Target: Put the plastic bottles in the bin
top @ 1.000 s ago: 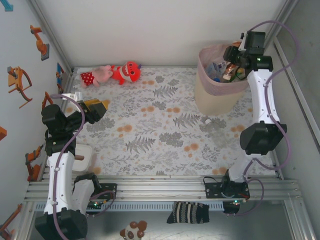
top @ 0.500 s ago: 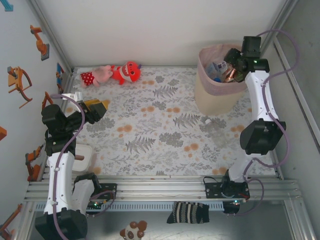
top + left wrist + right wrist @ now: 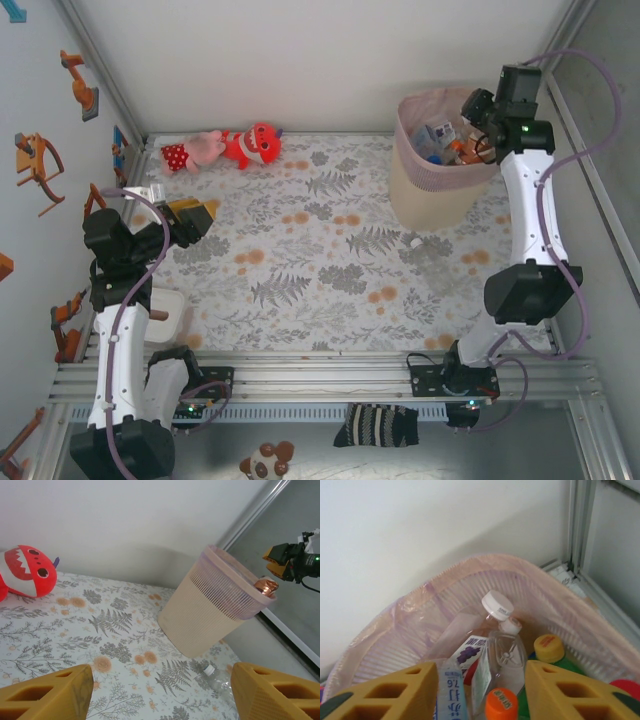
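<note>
We see the plastic bottles (image 3: 496, 645) piled inside the tall round bin with pink mesh rim and cream body (image 3: 432, 203). From the right wrist we make out a clear bottle with white cap (image 3: 497, 605), a blue-labelled bottle (image 3: 451, 686), an orange cap (image 3: 501, 700), a yellow cap on green plastic (image 3: 548, 647) and a red cap at the frame edge (image 3: 626, 687). A copper-coloured bottle's end pokes up at the bin's rim in the left wrist view.

One more small clear bottle with white cap (image 3: 416, 241) lies on its side on the surface, just beside the bin's base on the near side, outside the bin.

The bin stands upright at the far right corner of the fern-and-flower patterned surface (image 3: 300, 265).

The right claw (image 3: 480, 680) hangs above the bin's mouth. Its yellow fingers (image 3: 395, 692) are spread apart with nothing gripped between them.

The left claw (image 3: 160, 695) is well apart from the bin, over the left side of the surface, facing the bin. It is wide open and empty.

A red shark-mouthed plush toy (image 3: 256, 145) and a pink plush toy (image 3: 200, 150) lie at the far left edge. A small white box (image 3: 172, 312) sits near the left arm's base.
</note>
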